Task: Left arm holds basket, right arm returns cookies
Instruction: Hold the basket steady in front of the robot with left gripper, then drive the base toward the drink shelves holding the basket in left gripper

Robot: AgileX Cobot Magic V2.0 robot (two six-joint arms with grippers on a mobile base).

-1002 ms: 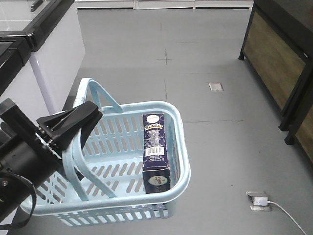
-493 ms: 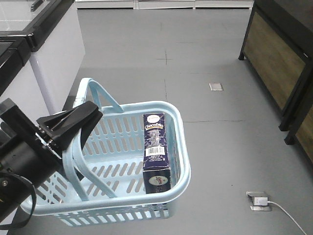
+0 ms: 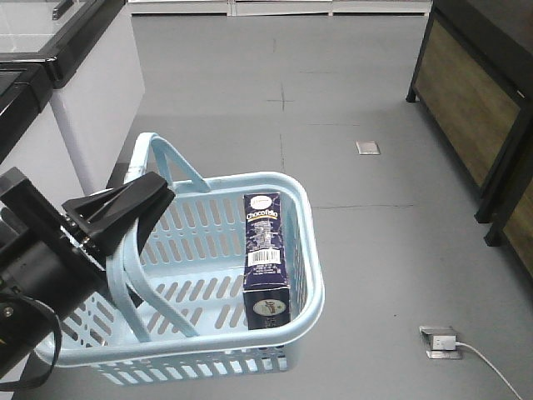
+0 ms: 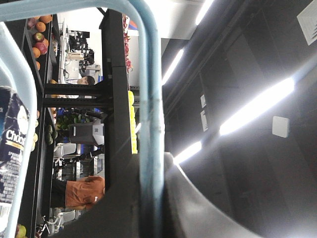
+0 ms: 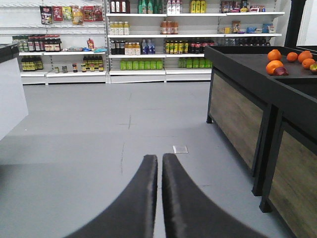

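Grey shop floor (image 3: 375, 217) stretches under me, with stocked shelves (image 5: 148, 44) far ahead in my right wrist view. My left end effector (image 3: 143, 204) is pinching one hoop handle (image 4: 151, 99) of the basket (image 3: 313, 275), which seems to be held off the floor. The cookies (image 3: 265, 258) stand upright inside it, close against the wall on my right, with the barcode patch facing the front camera. My right end effector (image 5: 159, 158) is empty, its fingers pressed together. It points toward the shelves and does not show in the front view.

As I judge it, the return has not begun. To do it well I should hold the basket level and quiet with the left. The right fingers should spread before descending and come down over the box's top, clear of the handles. Then I clamp across its narrow faces so it lifts straight out without catching the rim.
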